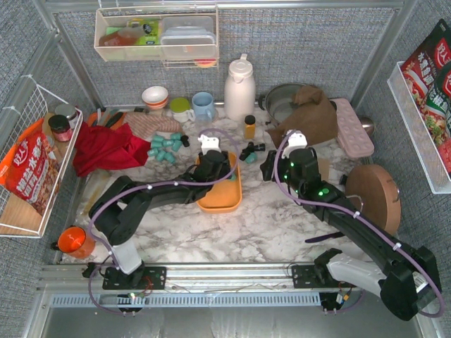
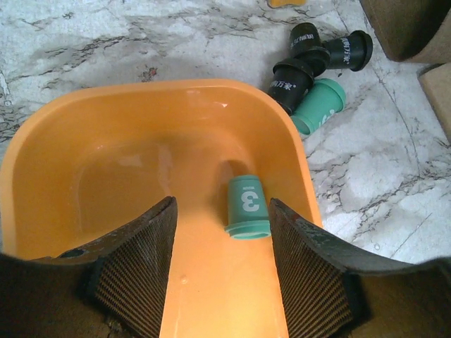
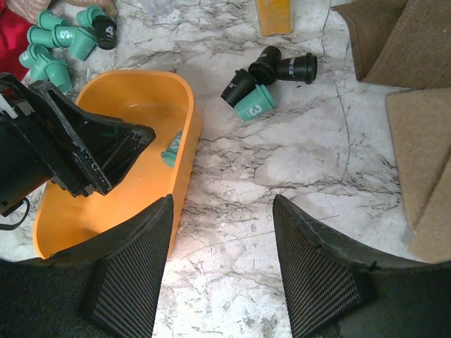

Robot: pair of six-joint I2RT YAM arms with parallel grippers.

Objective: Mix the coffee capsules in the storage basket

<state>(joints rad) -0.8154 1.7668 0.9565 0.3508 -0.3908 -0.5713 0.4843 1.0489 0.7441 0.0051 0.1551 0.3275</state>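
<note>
One teal capsule (image 2: 248, 206) in the orange basket (image 2: 141, 113); left fingers (image 2: 137, 274) apart above

The right gripper (image 3: 222, 211) hangs over the marble tabletop (image 3: 296, 169), jaws spread, nothing between them. Left of it the storage basket (image 3: 189, 120) holds one teal capsule (image 3: 171, 149) under the left gripper (image 3: 137, 137). Beyond, three black capsules (image 3: 239, 84) and a second teal capsule (image 3: 255, 103) lie clustered together.

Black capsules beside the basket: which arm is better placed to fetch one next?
Probably the right. The right gripper, open, hovers over the marble table with the black capsules just ahead. The left gripper is over the storage basket, where one teal capsule lies.
</note>
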